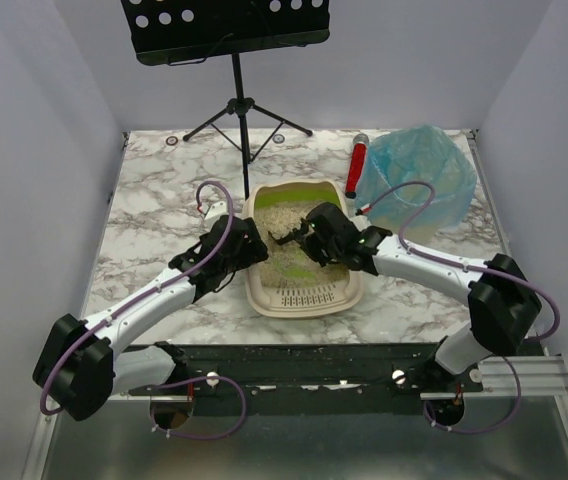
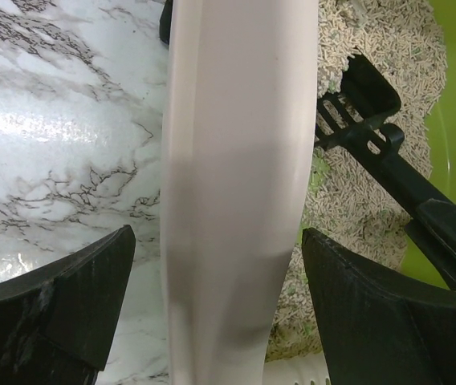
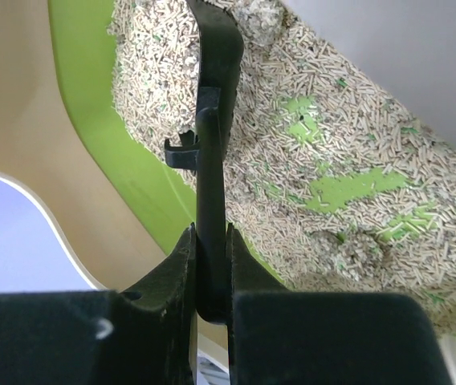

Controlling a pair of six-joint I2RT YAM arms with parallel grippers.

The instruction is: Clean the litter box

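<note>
Litter box location: the litter box (image 1: 304, 298) sits at the centre of the top view on the marble table (image 1: 154, 200), with its grille end toward the bottom of the frame.
Left gripper: the left gripper (image 1: 250, 248) has its jaws apart, astride the box's left rim. One finger is outside over the table and one is inside over the granules.
Right gripper: the right gripper (image 3: 210, 250) is clamped on the handle of the black scoop (image 3: 216, 96), whose head is over the litter.
Risk, box shift: if you drag the scoop before the left jaws close on the rim, the box is likely to slide.
Risk, collision: in the left wrist view the scoop head lies near the inner finger, so a sweep toward frame left may strike it.
Risk, spill: the scoop is held edge-on, so a clump (image 3: 348, 245) may roll off it. Granules could fall on the way to the blue-bagged bin (image 1: 414, 180).
Edges: the green inner wall is just beside the scoop. The bin rim stands higher than the box.
Open room: the upper part of the box has room to move. A red cylinder (image 1: 357, 160) lies beside the bin.
</note>
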